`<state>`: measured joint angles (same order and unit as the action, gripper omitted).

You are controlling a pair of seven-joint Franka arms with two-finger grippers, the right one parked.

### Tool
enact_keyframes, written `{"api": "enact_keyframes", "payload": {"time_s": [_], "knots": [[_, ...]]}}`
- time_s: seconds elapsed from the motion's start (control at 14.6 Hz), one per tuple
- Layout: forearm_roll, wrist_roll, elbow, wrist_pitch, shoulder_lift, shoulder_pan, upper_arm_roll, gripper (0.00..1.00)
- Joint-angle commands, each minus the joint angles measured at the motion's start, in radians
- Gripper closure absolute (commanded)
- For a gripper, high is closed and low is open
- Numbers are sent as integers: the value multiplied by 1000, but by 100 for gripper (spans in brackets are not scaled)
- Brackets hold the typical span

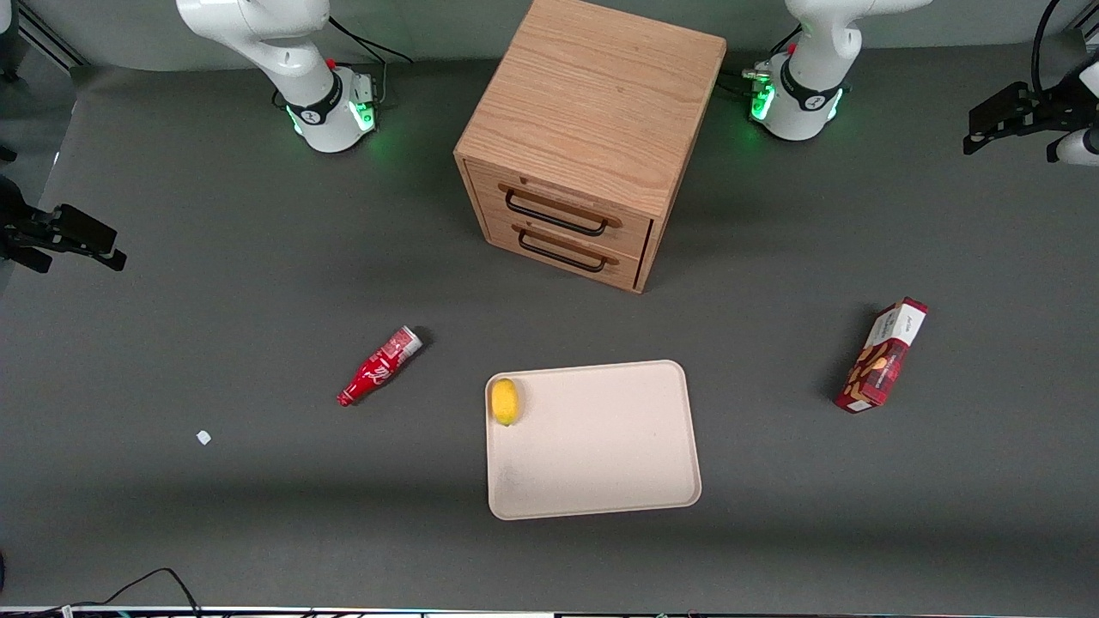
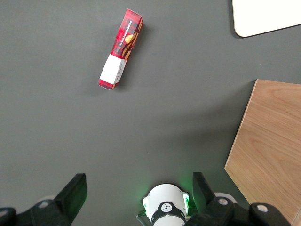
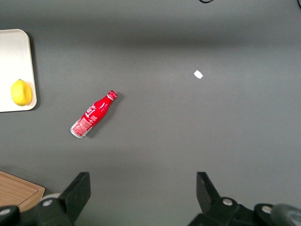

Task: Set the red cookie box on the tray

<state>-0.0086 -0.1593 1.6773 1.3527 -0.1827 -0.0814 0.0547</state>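
The gripper hangs high above the table, fingers spread wide and holding nothing. The red cookie box lies flat, well apart from the tray, toward the working arm's end. Risk: the box lies askew; unaligned fingers may push it aside. A lemon occupies one tray corner.
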Motion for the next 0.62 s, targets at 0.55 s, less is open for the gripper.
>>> {"api": "enact_keyframes", "payload": {"time_s": [0.55], "knots": [[7,17,-132,-38,67,-14,-9,0]]}}
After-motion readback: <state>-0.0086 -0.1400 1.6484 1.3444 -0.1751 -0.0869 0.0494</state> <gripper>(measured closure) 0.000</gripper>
